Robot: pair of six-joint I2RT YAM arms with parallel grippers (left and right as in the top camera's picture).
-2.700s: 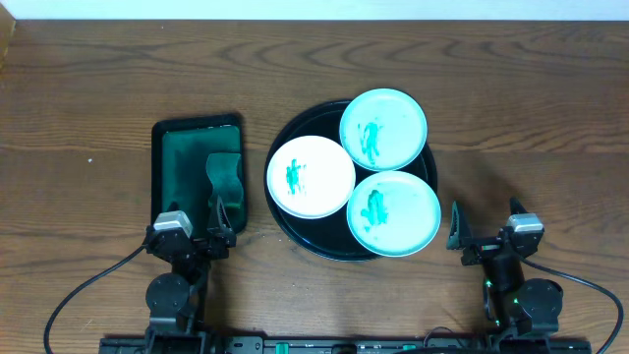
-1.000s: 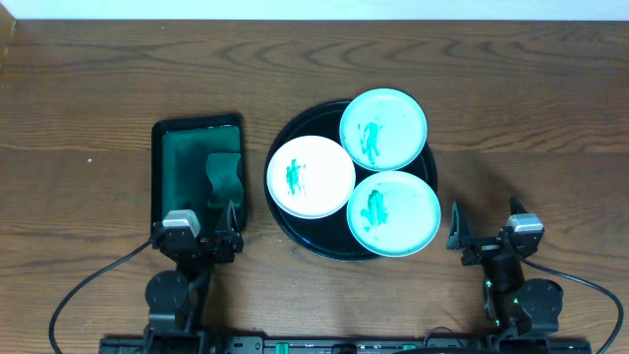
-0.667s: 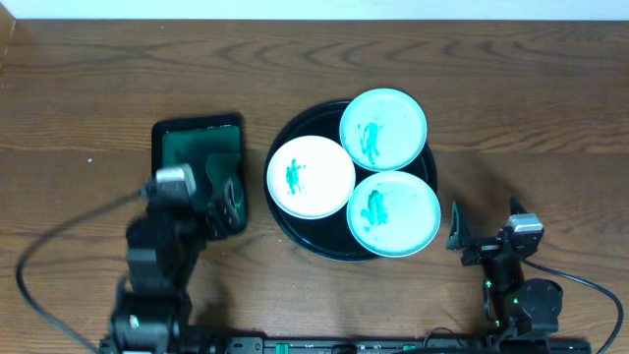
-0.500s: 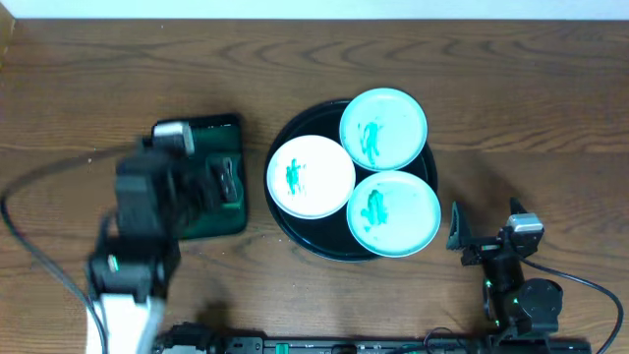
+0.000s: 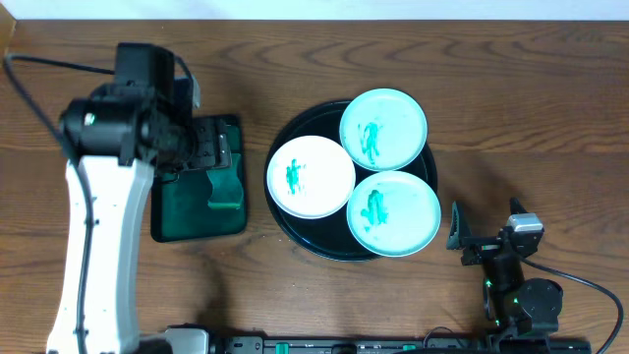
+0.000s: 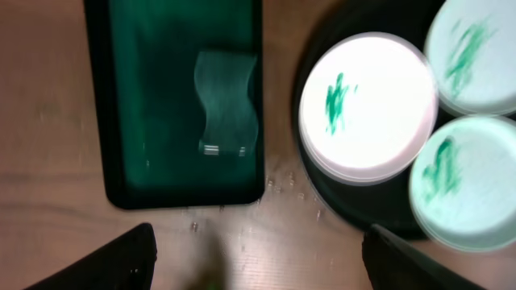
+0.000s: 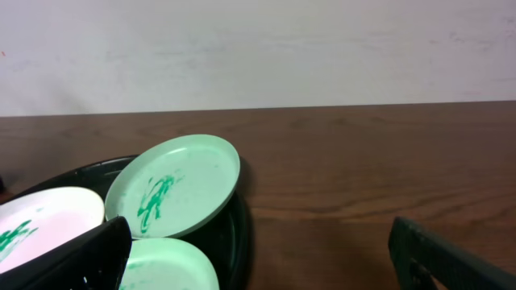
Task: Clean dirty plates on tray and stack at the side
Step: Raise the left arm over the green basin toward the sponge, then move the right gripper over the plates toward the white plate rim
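Three dirty plates lie on the round black tray (image 5: 283, 224): a white one (image 5: 311, 177) at the left, a mint one (image 5: 383, 128) at the back and a mint one (image 5: 393, 213) at the front, each with a green smear. My left gripper (image 5: 216, 149) is open and empty, held high above the rectangular green tray. Its wrist view shows the white plate (image 6: 367, 105), both mint plates (image 6: 476, 56) (image 6: 459, 181) and the open fingers (image 6: 258, 274). My right gripper (image 5: 486, 234) is open and empty, parked low to the right of the tray. Its view (image 7: 258, 266) shows the back mint plate (image 7: 173, 193).
A rectangular dark-green tray (image 5: 172, 211) left of the black tray holds a wavy green sponge (image 5: 224, 182), which also shows in the left wrist view (image 6: 228, 101). Bare wood tabletop (image 5: 521, 128) lies to the right and behind.
My left arm has risen from its parked spot at the front and swung up and back over the green tray. The right arm and the plates have not moved.
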